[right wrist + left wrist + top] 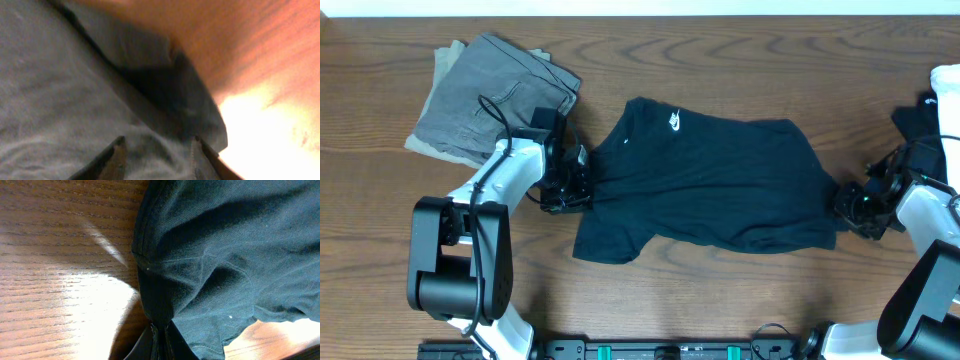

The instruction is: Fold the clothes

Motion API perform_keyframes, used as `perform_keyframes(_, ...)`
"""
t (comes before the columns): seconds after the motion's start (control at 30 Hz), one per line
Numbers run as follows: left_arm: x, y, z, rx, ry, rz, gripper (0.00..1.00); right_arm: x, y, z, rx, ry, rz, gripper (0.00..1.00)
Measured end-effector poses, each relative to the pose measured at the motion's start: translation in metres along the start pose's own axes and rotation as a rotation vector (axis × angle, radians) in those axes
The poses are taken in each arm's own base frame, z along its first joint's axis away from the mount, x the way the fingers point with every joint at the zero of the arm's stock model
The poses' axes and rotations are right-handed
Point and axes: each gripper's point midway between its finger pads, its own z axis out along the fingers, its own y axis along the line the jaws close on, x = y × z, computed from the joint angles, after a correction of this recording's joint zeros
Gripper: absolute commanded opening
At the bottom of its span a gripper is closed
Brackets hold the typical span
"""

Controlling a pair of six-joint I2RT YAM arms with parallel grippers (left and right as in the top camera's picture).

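The black T-shirt [720, 185] lies spread across the middle of the wooden table, its small white logo [675, 122] near the far edge. My left gripper [570, 185] is at the shirt's left edge and is shut on a pinch of its fabric [160, 305]. My right gripper [848, 205] is at the shirt's right edge, its fingers [157, 150] open with the fabric [60, 90] lying between and beyond them.
A grey folded garment [490, 95] lies at the far left, just behind the left arm. A white cloth [948, 95] and a dark item [918, 120] sit at the right edge. Bare wood lies in front of the shirt.
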Motion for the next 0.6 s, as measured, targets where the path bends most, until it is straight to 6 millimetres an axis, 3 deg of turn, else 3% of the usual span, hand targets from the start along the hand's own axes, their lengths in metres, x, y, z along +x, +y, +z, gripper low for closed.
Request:
perform_keyframes(0.07, 0.000, 0.000, 0.000, -0.002, -0.001, 0.000, 0.06, -0.005, 0.003, 0.000, -0.014, -0.018, -0.006, 0.06)
perform_keyframes(0.13, 0.000, 0.000, 0.000, -0.002, -0.001, 0.000, 0.06, -0.011, 0.009, 0.000, -0.045, -0.044, -0.014, 0.03)
perform_keyframes(0.17, 0.000, 0.000, 0.000, -0.001, -0.001, 0.000, 0.06, -0.015, 0.012, -0.001, -0.061, -0.056, -0.018, 0.13)
perform_keyframes(0.2, 0.000, 0.000, 0.000, -0.002, 0.000, 0.000, 0.06, -0.015, 0.014, -0.001, -0.072, -0.057, -0.015, 0.34)
perform_keyframes(0.23, 0.000, 0.000, 0.000, -0.002, 0.000, 0.000, 0.06, -0.013, 0.015, -0.001, -0.077, -0.049, -0.011, 0.47)
perform_keyframes(0.3, 0.000, 0.000, 0.000, -0.002, 0.001, 0.000, 0.06, -0.004, 0.012, -0.001, -0.066, -0.011, -0.006, 0.62)
perform_keyframes(0.37, 0.001, 0.000, 0.000, -0.002, 0.003, -0.001, 0.06, 0.004, 0.005, 0.000, -0.028, 0.021, 0.012, 0.67)
perform_keyframes(0.5, 0.001, 0.001, 0.000, -0.003, 0.003, -0.002, 0.06, 0.014, -0.011, -0.001, 0.060, 0.055, 0.026, 0.66)
perform_keyframes(0.6, 0.001, 0.001, 0.000, -0.003, 0.003, -0.002, 0.06, 0.012, -0.014, 0.001, 0.074, 0.039, 0.029, 0.51)
